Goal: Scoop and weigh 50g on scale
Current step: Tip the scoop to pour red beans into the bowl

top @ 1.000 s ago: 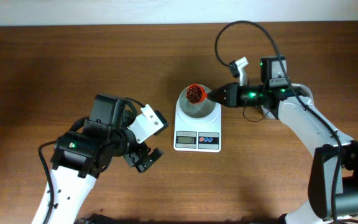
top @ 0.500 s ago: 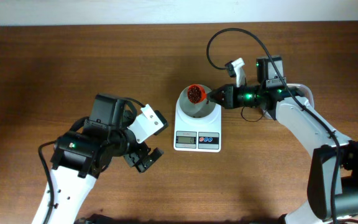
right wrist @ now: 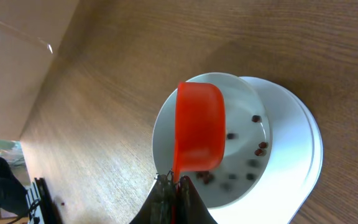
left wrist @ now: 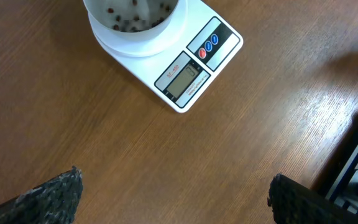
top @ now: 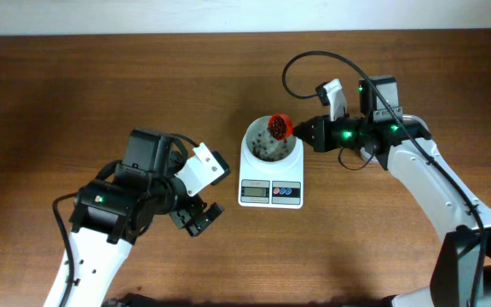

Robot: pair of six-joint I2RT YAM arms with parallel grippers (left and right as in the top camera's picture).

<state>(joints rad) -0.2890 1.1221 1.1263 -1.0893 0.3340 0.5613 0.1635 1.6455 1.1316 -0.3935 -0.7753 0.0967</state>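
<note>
Two arms, one busy. Right end effector (top: 303,130) is clamped narrow on the handle of a red scoop (top: 279,126). Left end effector (top: 196,217) hangs spread wide and holds nothing, down at the near-left of the scale (top: 270,175).

Scale sits mid-worktop (top: 75,85), display (top: 255,193) toward the near edge, white bowl (top: 271,147) on top. Reading too small to make out.

Key relation: the scoop is above the bowl's far-right rim, rolled onto its side. The right wrist view shows only its red back (right wrist: 197,127), with the mouth turned toward the bowl floor. Handle axis runs from the bowl out to the right, straight into the right end effector. That arm is plainly the nearer one; the left is well apart.

Beans (right wrist: 253,149): a thin scatter on the bowl floor, and some show in the scoop mouth from overhead. Judged mid-pour, and the amount in the bowl looks well short of target.

Room: bare wood on every side of the scale. A cable (top: 301,60) loops above the right arm, clear of the bowl. A further roll needs little travel. The scoop lies close to the rim, so beans could spill past the edge.
</note>
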